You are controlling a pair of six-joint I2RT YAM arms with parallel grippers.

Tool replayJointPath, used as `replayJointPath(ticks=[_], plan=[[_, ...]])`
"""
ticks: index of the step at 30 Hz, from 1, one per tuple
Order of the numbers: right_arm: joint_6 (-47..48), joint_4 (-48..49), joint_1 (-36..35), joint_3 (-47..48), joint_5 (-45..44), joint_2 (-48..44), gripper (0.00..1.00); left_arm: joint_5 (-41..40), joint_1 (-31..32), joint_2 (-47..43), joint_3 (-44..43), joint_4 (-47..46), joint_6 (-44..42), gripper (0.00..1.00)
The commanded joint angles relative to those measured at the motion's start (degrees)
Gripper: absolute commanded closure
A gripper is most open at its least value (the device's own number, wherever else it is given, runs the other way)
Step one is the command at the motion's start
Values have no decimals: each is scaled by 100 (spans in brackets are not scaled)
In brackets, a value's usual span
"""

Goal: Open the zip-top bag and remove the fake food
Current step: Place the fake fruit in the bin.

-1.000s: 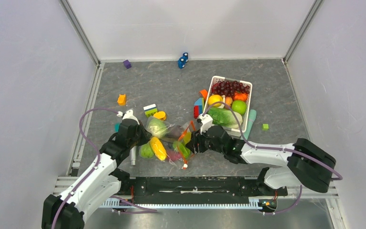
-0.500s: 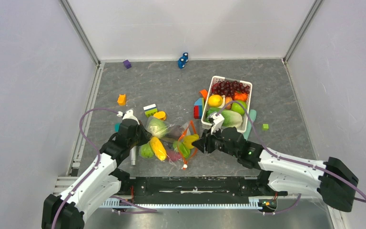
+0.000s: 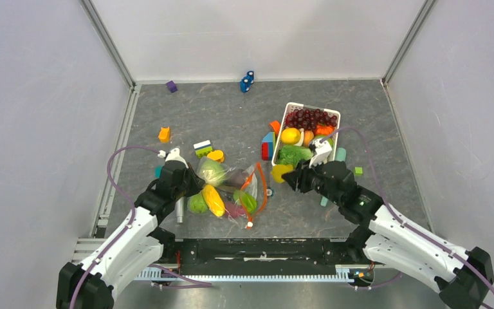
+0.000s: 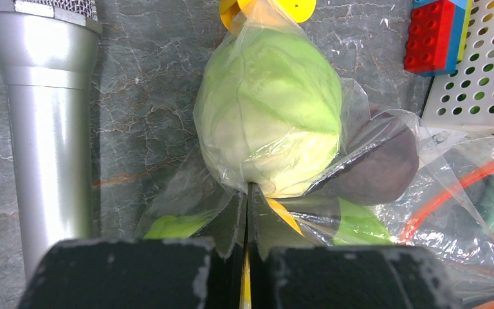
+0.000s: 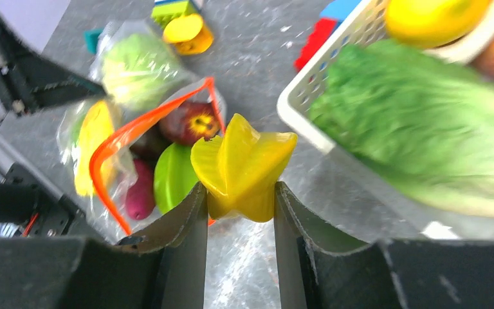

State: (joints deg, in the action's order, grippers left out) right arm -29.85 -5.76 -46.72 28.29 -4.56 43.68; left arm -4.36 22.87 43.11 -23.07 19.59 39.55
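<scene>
I'm looking down on a grey marbled mat (image 3: 231,122) boxed in by white walls (image 3: 38,129) on three sides, with aluminium rails (image 3: 119,148) in the corners and along the 9 o'clock edge. The zip-top bag (image 3: 231,193) lies at 7 o'clock from the mat's middle, with the cabbage (image 4: 270,116), corn cob (image 3: 213,201) and eggplant (image 4: 379,167) inside it. My left gripper (image 4: 247,257) is clenched on a fold of the bag's film just below the cabbage, and a silver cylinder (image 4: 45,129) lies beside it at 7 o'clock. My right gripper (image 5: 241,193) is grasping the yellow star-shaped fruit (image 5: 244,167) between both fingers, off the mat and outside the bag.

A second ago that gripper sat at the bag's mouth. It has since drawn back toward 3 o'clock with the fruit, and the right arm has swung outward. The left gripper has not shifted. The bag's orange zipper strip (image 3: 260,187) now stands as an open loop.

The white basket (image 3: 334,116) sits at 2 o'clock, just beyond the right gripper, holding grapes (image 3: 309,118) and lettuce (image 3: 294,154). Blue blocks (image 3: 247,80) stand at 12 o'clock by the far wall, a purple block (image 3: 171,85) at 11 and an orange one (image 3: 164,134) at 10. Bare mat shows at 5 o'clock between the right gripper and the near rail. Another stretch lies between the bag and the far wall.
</scene>
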Motion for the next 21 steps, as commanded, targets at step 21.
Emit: replayJointPath(ticks=[21], plan=[[1337,-454,2997,1926,263,1849,85,183,-30,-216,48,36,-173,97]])
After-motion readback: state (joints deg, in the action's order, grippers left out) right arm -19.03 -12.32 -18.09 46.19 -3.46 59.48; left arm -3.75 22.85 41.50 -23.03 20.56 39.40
